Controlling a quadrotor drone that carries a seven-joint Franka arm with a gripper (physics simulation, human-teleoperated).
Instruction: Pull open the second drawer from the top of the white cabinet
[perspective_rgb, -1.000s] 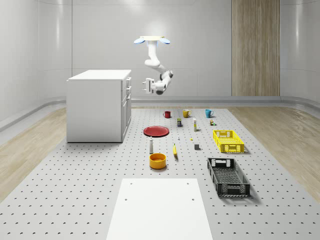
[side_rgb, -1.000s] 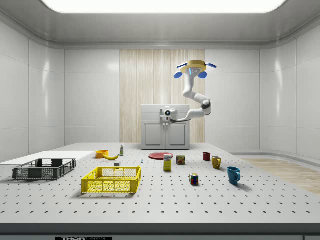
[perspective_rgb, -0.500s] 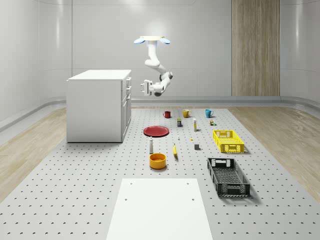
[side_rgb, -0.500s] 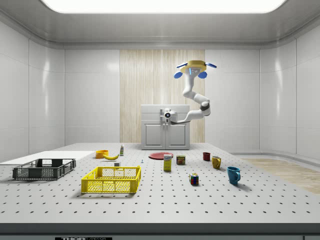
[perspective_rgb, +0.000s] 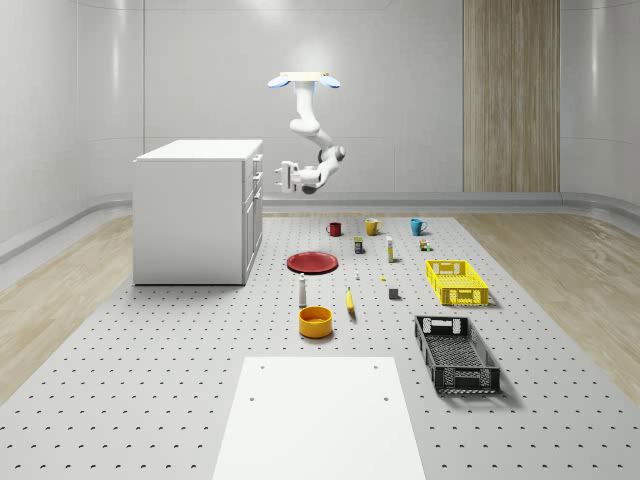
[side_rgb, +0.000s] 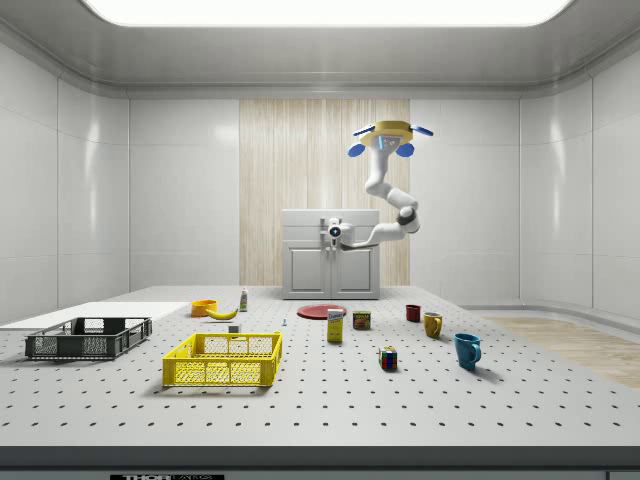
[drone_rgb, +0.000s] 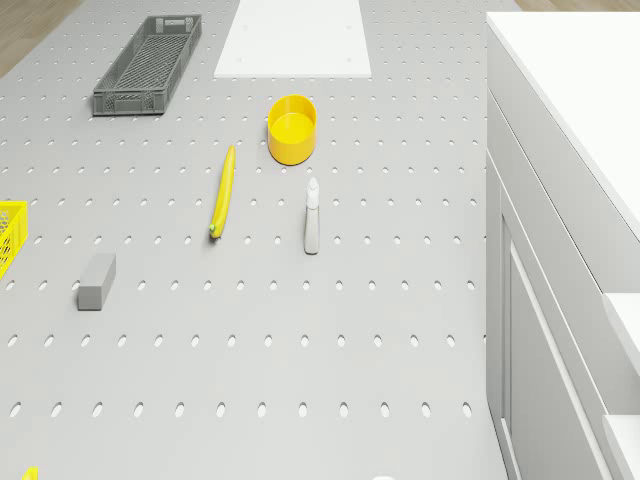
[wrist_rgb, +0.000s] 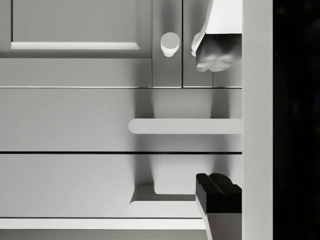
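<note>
The drone (perspective_rgb: 303, 79) hovered beside the white cabinet (perspective_rgb: 198, 210); its gripper (wrist_rgb: 214, 125), fingers wide apart, was still just short of the second drawer's bar handle (wrist_rgb: 184, 126) off-centre, risking a slip

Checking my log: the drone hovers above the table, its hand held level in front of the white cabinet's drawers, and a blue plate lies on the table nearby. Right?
Not quite: the round plate is red, as the whole-scene view shows. The drone does hover above the table, hand level before the white cabinet drawers.
</note>
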